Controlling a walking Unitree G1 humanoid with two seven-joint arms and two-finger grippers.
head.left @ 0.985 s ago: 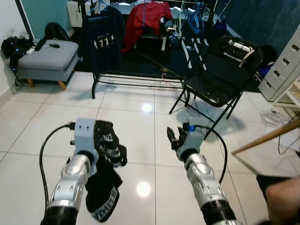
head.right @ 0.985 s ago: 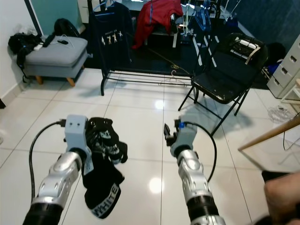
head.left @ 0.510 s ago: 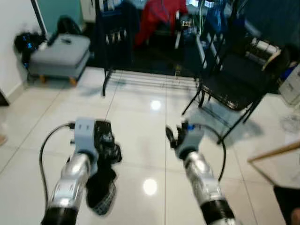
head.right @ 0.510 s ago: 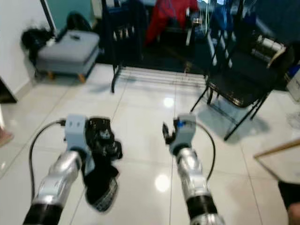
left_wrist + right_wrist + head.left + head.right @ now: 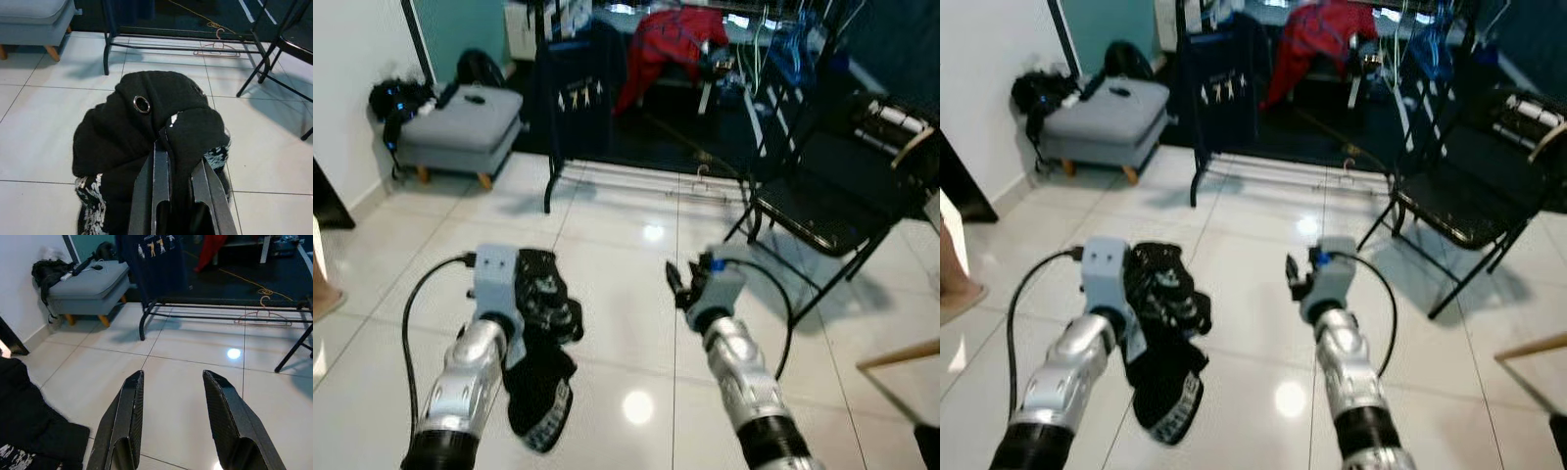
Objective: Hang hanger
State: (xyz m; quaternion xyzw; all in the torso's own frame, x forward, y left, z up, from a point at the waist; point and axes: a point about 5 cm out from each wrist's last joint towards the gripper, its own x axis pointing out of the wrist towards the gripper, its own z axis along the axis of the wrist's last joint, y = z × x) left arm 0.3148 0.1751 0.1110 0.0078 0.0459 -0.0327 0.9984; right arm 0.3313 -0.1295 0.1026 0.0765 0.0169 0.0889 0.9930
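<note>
- Holding nearest to you, the left gripper (image 5: 173,169) pinches a bunched black garment (image 5: 540,362) between its fingers; the cloth hangs limp over the white tiled floor (image 5: 607,255).
- Beside it, the right gripper (image 5: 173,423) is held out over the tiles with its fingers spread and nothing between them.
- Farther off, the hanger (image 5: 216,48) lies flat on the floor under the clothes rack's (image 5: 570,59) bottom rails, near the folding chair (image 5: 822,196)'s front legs and well apart from both grippers.
- Expect the hanger to be light, thin and stiff, likely to skid on glossy tile; judge the grip best at the neck under the hook or mid-bar.
- Your wrist views show the hanger's outline and hook sharply, and a metal eyelet (image 5: 142,104) on the garment; the head views give only a faint line for the hanger, but show the red garment (image 5: 666,44) and the grey ottoman (image 5: 460,122).
</note>
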